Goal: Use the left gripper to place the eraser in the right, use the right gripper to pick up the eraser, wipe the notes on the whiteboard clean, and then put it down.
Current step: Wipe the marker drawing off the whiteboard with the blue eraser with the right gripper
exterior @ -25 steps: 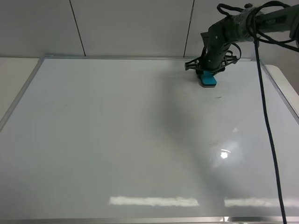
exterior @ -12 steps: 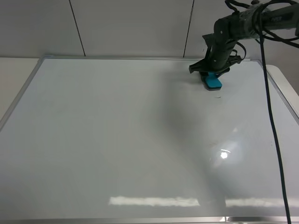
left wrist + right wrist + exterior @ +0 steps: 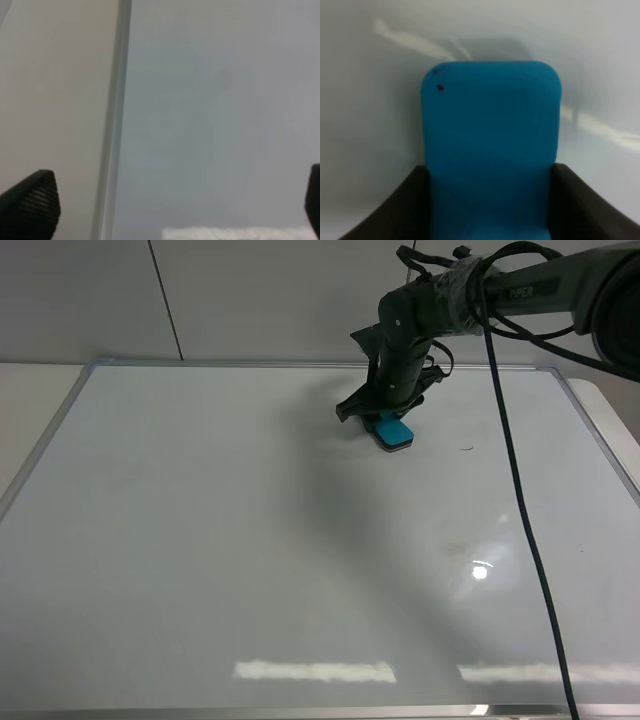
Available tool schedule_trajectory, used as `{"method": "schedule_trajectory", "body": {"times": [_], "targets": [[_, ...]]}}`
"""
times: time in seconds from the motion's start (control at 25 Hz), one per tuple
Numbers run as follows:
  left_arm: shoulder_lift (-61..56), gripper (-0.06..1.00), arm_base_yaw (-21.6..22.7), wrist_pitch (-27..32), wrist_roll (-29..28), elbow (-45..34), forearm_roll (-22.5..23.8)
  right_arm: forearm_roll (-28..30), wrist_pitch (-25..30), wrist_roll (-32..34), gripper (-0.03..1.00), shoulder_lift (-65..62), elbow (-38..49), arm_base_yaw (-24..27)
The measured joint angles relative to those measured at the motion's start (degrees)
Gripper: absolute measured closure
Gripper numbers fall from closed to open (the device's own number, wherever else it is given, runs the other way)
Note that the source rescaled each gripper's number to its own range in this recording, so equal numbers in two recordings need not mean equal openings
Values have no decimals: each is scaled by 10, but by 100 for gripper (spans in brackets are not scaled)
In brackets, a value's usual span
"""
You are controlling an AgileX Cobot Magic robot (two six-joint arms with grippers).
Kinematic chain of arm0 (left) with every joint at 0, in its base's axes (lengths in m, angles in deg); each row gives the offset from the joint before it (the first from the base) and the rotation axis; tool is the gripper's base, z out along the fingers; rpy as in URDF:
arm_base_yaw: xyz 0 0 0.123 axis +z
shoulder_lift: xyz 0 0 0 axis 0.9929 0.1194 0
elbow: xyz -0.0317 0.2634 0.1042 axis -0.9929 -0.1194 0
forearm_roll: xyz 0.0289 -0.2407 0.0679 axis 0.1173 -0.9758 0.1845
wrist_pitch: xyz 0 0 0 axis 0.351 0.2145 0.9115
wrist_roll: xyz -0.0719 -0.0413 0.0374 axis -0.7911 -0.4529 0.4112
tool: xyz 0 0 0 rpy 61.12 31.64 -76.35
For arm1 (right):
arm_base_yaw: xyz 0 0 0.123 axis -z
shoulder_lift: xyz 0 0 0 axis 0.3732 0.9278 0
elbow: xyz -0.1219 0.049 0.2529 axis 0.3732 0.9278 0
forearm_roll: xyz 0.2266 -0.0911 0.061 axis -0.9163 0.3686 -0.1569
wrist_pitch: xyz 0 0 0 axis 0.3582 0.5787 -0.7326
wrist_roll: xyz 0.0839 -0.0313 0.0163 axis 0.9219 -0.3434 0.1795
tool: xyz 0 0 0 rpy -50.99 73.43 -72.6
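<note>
The whiteboard (image 3: 250,520) fills the exterior high view. My right gripper (image 3: 385,412) reaches in from the upper right, shut on the teal-blue eraser (image 3: 394,432), which rests flat on the board's far middle part. In the right wrist view the eraser (image 3: 490,140) sits between the two dark fingers (image 3: 395,210) on the white surface. Of the notes, only a tiny dark stroke (image 3: 466,448) shows, to the right of the eraser. My left gripper (image 3: 170,205) is outside the exterior high view. It is open and empty over the board's silver frame (image 3: 117,125).
A black cable (image 3: 520,530) hangs from the right arm across the right side of the board. A beige table top (image 3: 30,400) lies beyond the left frame. A tiled wall stands behind the board. Light glare (image 3: 480,570) marks the near right.
My right gripper has slid the eraser leftward along the far part of the board, from near the far right corner to the far middle. The small stroke stays in place.
</note>
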Motion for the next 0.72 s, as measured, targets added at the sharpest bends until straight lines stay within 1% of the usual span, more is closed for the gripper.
{"method": "schedule_trajectory", "body": {"times": [0.28, 0.48, 0.72], "targets": [[0, -6, 0, 0, 0, 0, 0, -20, -76, -1, 96, -52, 101, -6], [0, -6, 0, 0, 0, 0, 0, -24, -158, 12, 96, -87, 190, -6], [0, -6, 0, 0, 0, 0, 0, -25, -269, 37, 96, -108, 272, 13]]}}
